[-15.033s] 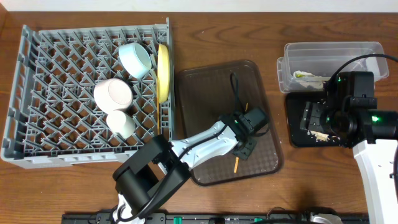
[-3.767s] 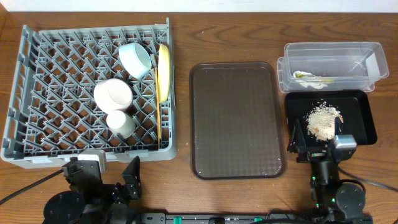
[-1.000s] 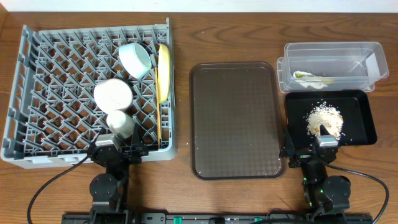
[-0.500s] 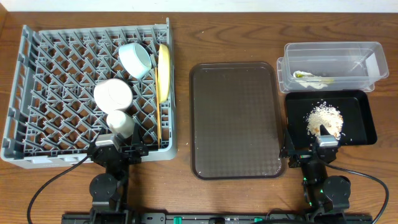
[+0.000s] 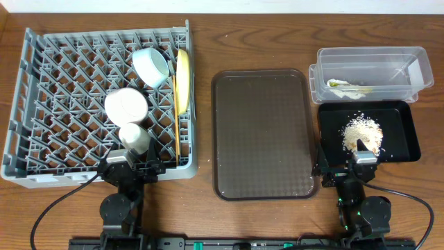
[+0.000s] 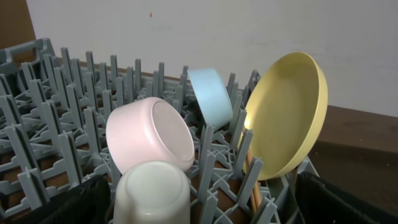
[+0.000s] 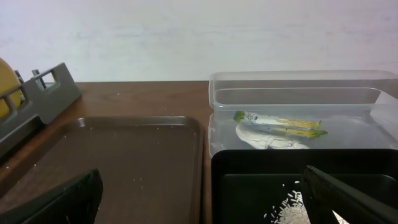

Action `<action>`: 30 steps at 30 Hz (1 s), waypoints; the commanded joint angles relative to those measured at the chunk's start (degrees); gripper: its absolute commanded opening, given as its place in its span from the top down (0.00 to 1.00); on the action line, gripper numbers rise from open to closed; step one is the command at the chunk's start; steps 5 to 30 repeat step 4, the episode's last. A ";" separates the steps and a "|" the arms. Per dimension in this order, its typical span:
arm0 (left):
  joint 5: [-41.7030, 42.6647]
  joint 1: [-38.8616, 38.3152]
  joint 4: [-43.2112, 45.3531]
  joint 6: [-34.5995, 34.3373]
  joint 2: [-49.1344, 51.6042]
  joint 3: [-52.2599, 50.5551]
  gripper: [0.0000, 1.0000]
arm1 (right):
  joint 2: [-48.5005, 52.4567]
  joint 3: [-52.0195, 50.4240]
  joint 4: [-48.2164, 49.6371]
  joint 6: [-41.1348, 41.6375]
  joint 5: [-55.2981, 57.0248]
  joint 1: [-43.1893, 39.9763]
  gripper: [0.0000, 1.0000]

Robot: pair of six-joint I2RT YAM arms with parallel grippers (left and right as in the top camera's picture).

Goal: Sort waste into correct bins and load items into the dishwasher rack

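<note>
The grey dishwasher rack [image 5: 62,90] holds a light-blue bowl [image 5: 150,66], a yellow plate [image 5: 182,80] on edge, a white bowl [image 5: 127,105], a cream cup [image 5: 134,137] and chopsticks [image 5: 176,135]. The clear tub [image 5: 371,50] contains the green-and-yellow wrapper [image 5: 345,85]. Rice crumbs [image 5: 362,133] lie in the black tray [image 5: 409,149]. My left gripper [image 5: 130,167] sits at the rack's near edge, open and empty, facing the cup [image 6: 152,193] and plate [image 6: 286,112]. At the black tray's near left corner my right gripper [image 5: 347,169] is open and empty, looking at the wrapper [image 7: 280,122].
A brown serving tray [image 5: 262,132] lies between the rack and the bins with nothing on it. Both arms are folded low at the table's near edge. A pale wall stands behind the table.
</note>
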 commanded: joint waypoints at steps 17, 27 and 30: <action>-0.55 0.28 -2.62 1.18 0.00 -0.85 0.04 | -0.04 -0.02 -0.22 -0.70 -0.17 -0.31 0.01; -0.55 0.28 -2.62 1.18 0.00 -0.85 0.04 | -0.04 -0.02 -0.22 -0.70 -0.17 -0.31 0.01; -0.55 0.28 -2.62 1.18 0.00 -0.85 0.04 | -0.04 -0.02 -0.22 -0.70 -0.17 -0.31 0.01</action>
